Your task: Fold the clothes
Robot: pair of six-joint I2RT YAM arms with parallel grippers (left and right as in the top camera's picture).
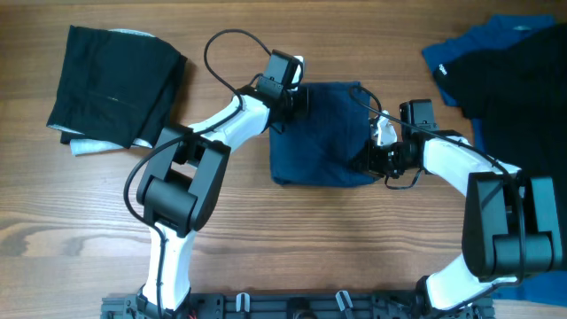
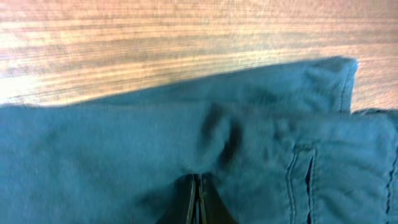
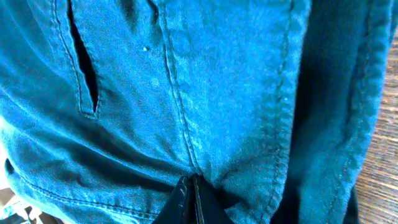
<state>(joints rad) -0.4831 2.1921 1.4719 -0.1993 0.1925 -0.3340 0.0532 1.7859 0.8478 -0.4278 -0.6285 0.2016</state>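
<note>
Two shut, empty grippers at one garment. Going from my left: a black garment point(image 1: 111, 84) lies folded at the far left of the table point(image 1: 266, 239), well apart from me; my left gripper point(image 2: 198, 198) is shut and empty just over the navy garment point(image 1: 323, 133), at its upper left corner in the overhead view; that garment lies folded in the middle, between my arms; my right gripper point(image 3: 189, 200) is shut and empty too, resting on the cloth near its right edge; a pile of blue and black clothes point(image 1: 505, 71) sits at the far right. As I judge the risk, if a pinch is shallow, a pull could slip one layer free and skew the fold; an uneven pull could drag the whole bundle across the wood instead of folding it.
</note>
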